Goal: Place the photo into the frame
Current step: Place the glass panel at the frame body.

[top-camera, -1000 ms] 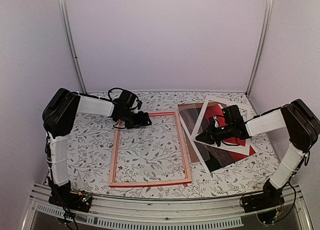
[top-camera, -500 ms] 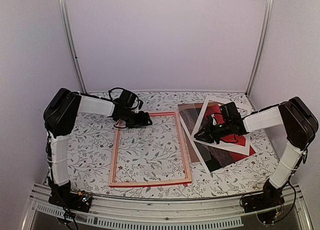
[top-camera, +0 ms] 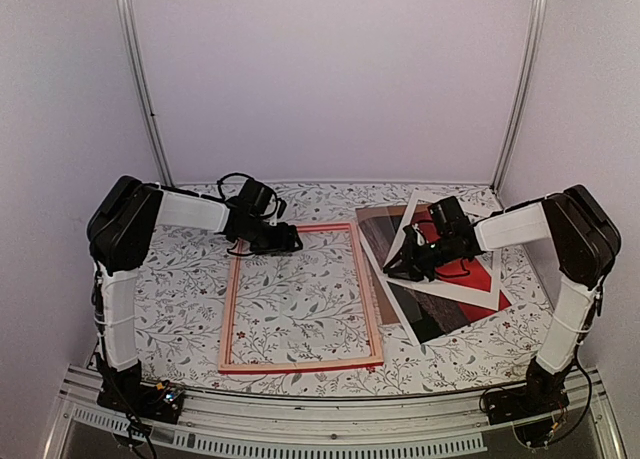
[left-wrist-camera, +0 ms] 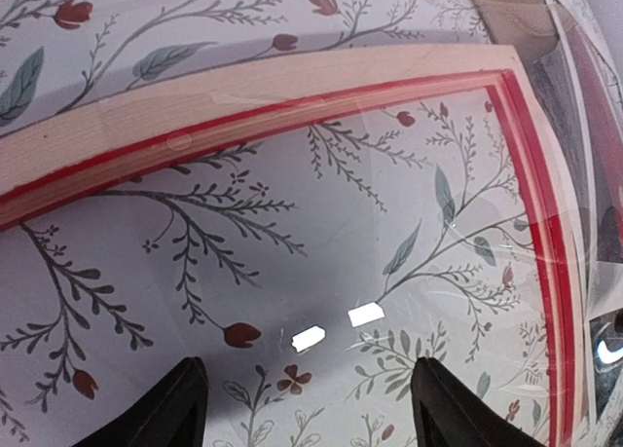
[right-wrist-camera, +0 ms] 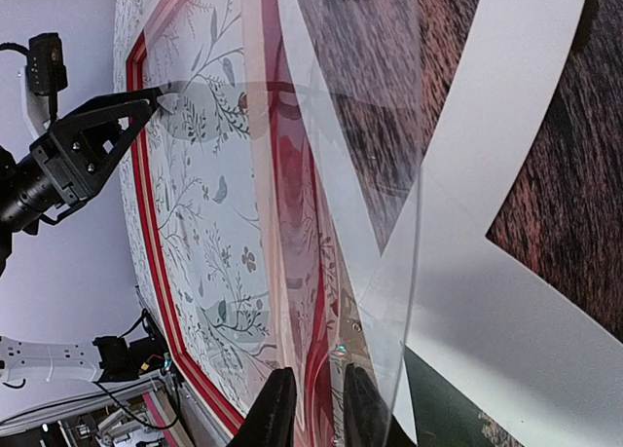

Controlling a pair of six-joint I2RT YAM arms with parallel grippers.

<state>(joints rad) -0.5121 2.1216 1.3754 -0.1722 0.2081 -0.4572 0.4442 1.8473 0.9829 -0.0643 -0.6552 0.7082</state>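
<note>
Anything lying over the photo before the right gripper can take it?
Yes. The white mat lies askew on top of the photo, with the right gripper at its left edge; it likely has to come off first.

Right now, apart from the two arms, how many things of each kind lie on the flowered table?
Thin-railed red rectangular picture frame: 1
Red and dark brown rectangular photo: 1
White window-cut mat border: 1
Plain brown backing board: 1
Clear see-through sheet: 1
Total: 5
</note>
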